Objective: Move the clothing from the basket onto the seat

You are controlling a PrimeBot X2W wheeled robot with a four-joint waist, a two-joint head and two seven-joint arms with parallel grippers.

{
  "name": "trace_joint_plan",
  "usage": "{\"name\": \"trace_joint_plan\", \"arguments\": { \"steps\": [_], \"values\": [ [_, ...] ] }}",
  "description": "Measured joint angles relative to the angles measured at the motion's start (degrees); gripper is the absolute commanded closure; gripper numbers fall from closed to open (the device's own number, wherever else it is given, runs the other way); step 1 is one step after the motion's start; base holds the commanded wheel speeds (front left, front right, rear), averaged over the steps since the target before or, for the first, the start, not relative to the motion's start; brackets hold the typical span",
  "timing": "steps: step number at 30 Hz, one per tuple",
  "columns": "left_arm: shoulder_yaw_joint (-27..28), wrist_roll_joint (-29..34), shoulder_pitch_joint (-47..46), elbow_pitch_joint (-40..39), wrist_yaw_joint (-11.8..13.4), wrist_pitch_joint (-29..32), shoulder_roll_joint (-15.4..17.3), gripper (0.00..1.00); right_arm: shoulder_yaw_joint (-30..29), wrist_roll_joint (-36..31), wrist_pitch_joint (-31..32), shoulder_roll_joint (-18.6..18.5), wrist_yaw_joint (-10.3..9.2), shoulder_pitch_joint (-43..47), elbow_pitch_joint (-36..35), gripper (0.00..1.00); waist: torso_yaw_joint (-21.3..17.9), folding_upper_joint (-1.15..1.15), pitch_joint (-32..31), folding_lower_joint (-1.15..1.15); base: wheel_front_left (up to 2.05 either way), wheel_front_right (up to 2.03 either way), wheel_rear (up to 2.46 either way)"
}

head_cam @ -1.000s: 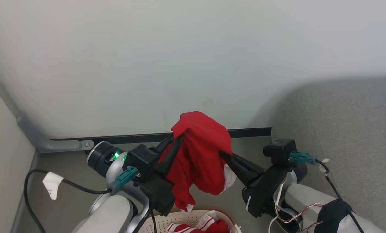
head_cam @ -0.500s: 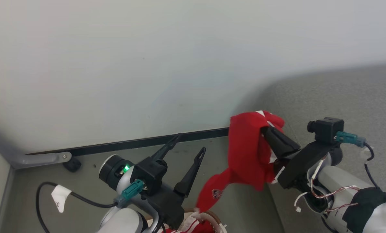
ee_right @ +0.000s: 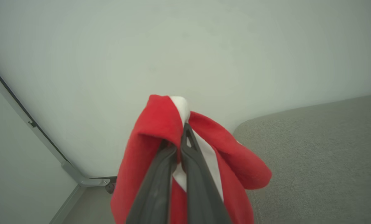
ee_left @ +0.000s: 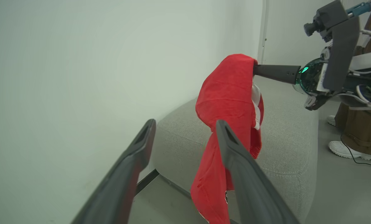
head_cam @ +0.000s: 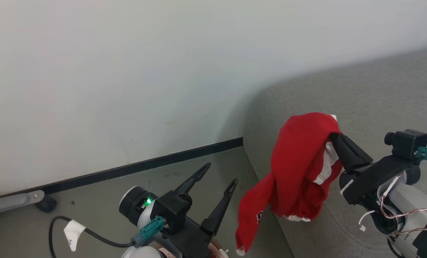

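We're watching the right gripper (head_cam: 336,140), its two dark fingers pressed together and pinching a fold of the red garment (head_cam: 299,157), white trim showing right at the pinch. In the right wrist view the fingers (ee_right: 160,174) run up side by side into the cloth (ee_right: 154,124), which drapes down on both sides of them. The bulk of the garment hangs in the air over the near corner of the grey seat (head_cam: 370,100), and a long red tail drops past the seat's rounded edge towards the floor (head_cam: 91,200); we can't tell whether it brushes the upholstery. Over to the left gripper (head_cam: 220,174): jaws spread wide, holding nothing, standing just beside that dangling tail. From its own wrist camera one of its fingers (ee_left: 244,174) crosses in front of the hanging cloth (ee_left: 229,90), with the seat (ee_left: 285,137) behind. Only a sliver of the basket (head_cam: 218,249) peeks in at the bottom edge of the head view, right under the left gripper. Around us: a pale wall (head_cam: 127,71) with black skirting (head_cam: 145,166) close behind the seat, a grey metal foot (head_cam: 13,202) on a dark caster (head_cam: 47,204), and a black cable (head_cam: 91,240) carrying a white tag (head_cam: 72,233). In the left wrist view a person's white shoes (ee_left: 344,149) stand on the far side of the seat.
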Motion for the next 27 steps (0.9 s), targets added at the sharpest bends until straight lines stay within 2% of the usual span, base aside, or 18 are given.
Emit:
{"name": "trace_joint_plan", "arguments": {
  "steps": [19, 27],
  "values": [
    [-2.93, 0.85, 2.14, -2.91, 0.07, -0.38, -1.36, 0.0, -4.72, -6.34, -0.01, -2.89, 0.0, 1.6, -6.24, 1.0, -12.78, 0.0, 0.66, 0.0, 0.0, 0.0, 0.0],
    [-4.86, 1.8, 1.84, -3.36, 0.05, 1.18, -2.96, 0.0, -7.0, -6.34, -0.01, -3.54, 0.0, 0.35, -6.36, 1.0, -14.97, 0.0, 3.62, 0.0, 0.0, 0.0, 0.0]
  ]
}}
